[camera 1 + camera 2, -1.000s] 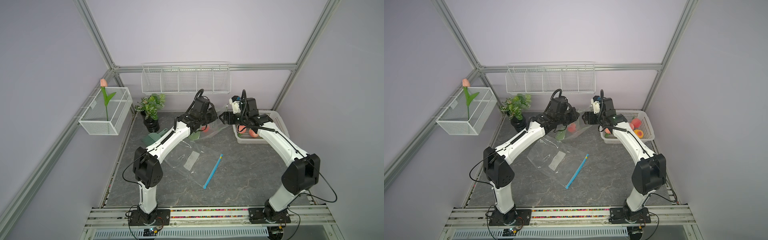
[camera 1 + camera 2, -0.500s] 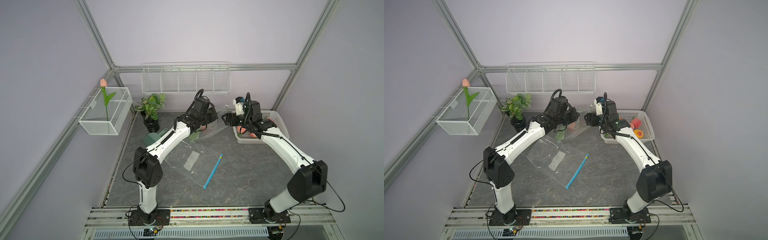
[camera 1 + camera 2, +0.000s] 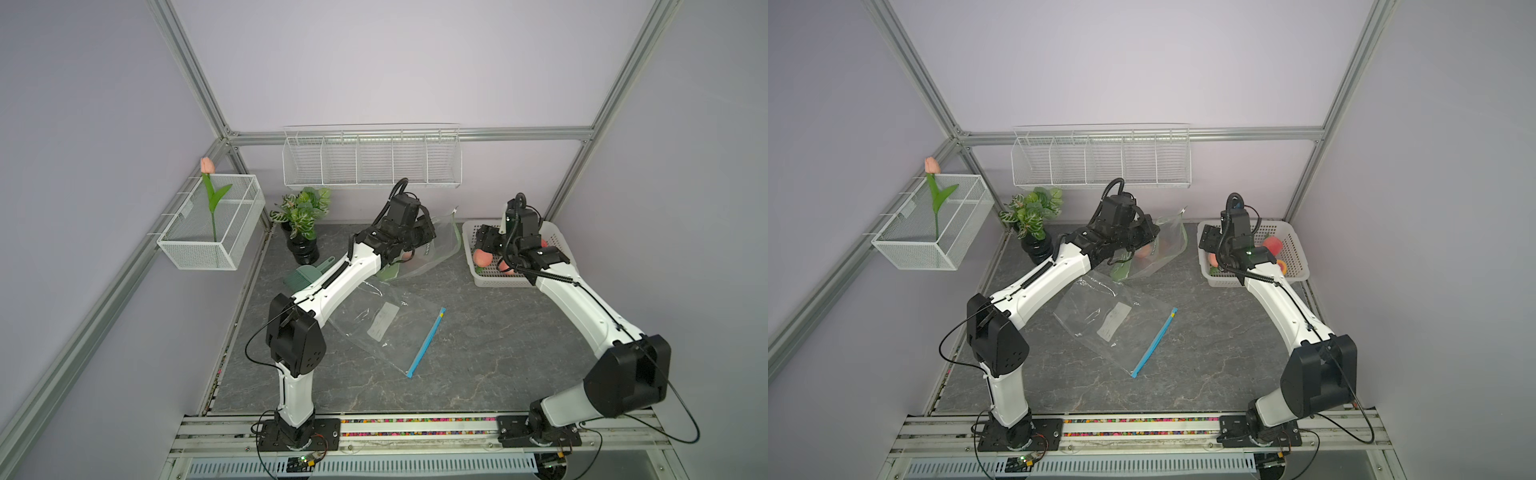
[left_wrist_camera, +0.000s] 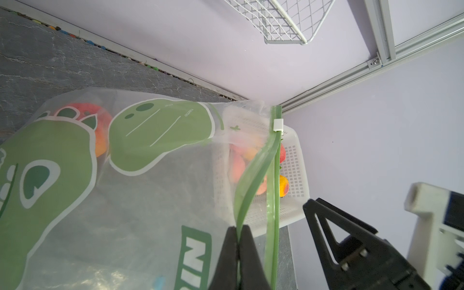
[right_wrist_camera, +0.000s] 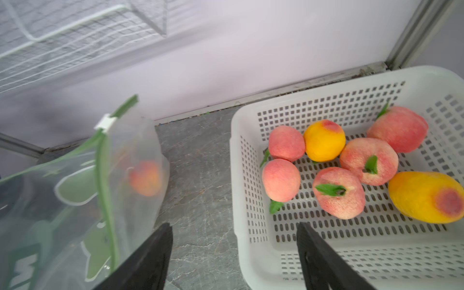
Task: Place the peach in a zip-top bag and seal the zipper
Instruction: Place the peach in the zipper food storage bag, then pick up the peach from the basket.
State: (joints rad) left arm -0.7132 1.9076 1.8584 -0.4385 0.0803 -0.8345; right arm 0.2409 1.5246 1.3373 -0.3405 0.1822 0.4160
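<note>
Bare table [image 5: 200,180] lies between the raised bag [image 5: 75,190] on the left and the basket [image 5: 247,175] on the right. A flat bag [image 3: 386,328] covers mid-table; the near table is free.

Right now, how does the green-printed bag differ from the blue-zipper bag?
The green-printed bag is held up at its rim by the shut left tool; the blue-zipper bag lies flat on the table. The green-printed bag holds a peach; the blue-zipper bag looks empty. Both are see-through zip-top bags.

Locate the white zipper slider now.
In the left wrist view the white slider sits at the far end of the green zipper track, away from the left gripper pinching the bag.
</note>
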